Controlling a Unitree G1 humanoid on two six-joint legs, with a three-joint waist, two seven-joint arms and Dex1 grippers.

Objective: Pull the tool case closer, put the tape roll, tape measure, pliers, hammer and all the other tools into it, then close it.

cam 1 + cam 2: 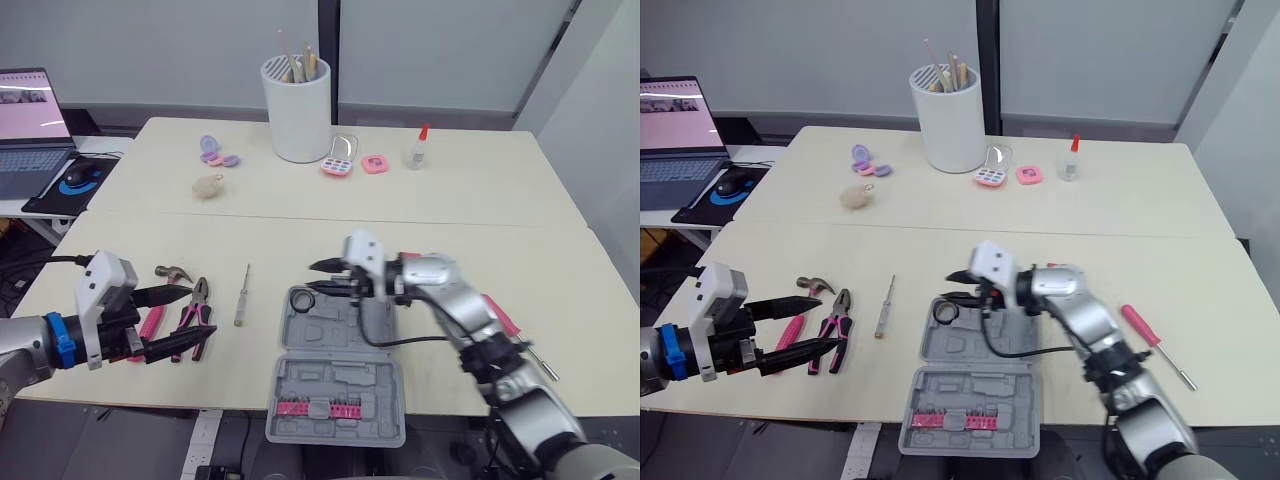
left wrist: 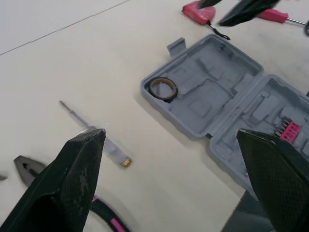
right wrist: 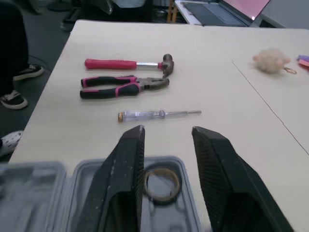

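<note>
Centrally, the right gripper (image 3: 166, 133) hovers with its fingers spread and empty, just above the tape roll (image 3: 161, 183). The roll lies in a corner recess of the open grey tool case (image 1: 340, 400) at the near edge of the table (image 1: 450, 200). The left gripper (image 1: 200, 311) gapes wide, holding nothing, near the pliers (image 3: 125, 86) and hammer (image 3: 125, 63). A clear-handled screwdriver (image 3: 154, 114) lies between the pliers and the case. A laptop (image 1: 30, 120) sits on a side desk.

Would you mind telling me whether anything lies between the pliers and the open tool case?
Only the slim screwdriver lies flat between the pliers and the tool case; nothing else visible does.
</note>
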